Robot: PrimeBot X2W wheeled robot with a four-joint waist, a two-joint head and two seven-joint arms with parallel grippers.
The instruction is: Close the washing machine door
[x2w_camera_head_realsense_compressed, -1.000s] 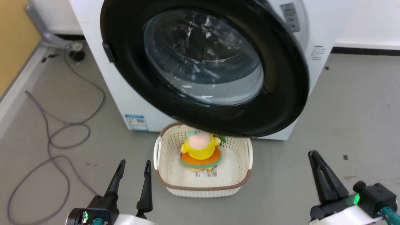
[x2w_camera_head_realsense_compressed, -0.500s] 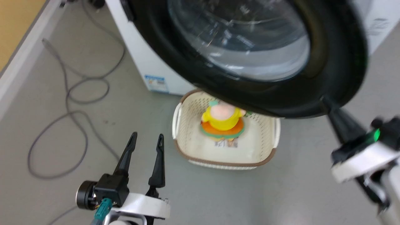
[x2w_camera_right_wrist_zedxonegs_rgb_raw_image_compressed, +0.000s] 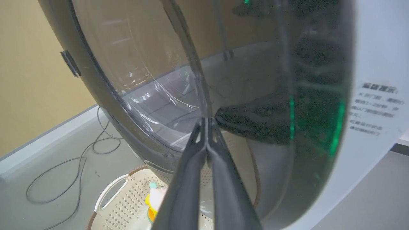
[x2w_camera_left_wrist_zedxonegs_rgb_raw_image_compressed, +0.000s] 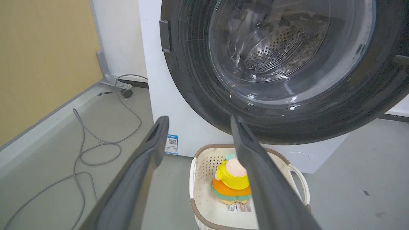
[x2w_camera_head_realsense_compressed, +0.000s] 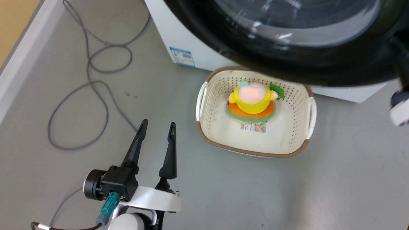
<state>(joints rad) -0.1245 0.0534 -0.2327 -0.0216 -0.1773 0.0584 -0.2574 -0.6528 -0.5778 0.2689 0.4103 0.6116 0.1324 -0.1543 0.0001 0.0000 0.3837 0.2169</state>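
My right hand [x2w_camera_right_wrist_zedxonegs_rgb_raw_image_compressed: 207,121], fingers together, seems to touch the washing machine door [x2w_camera_right_wrist_zedxonegs_rgb_raw_image_compressed: 134,95] dead ahead; left hand [x2w_camera_head_realsense_compressed: 156,126], fingers apart, sits farther off.

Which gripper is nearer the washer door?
Right. The right gripper, shut, has its tips at the glass of the washing machine door; the left gripper is held open, well above the floor.

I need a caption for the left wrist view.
Left gripper, fingers apart, faces the washing machine door; a basket sits below.

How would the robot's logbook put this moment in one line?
washing machine door open, over basket | right gripper shut, tips at door | left gripper open, empty
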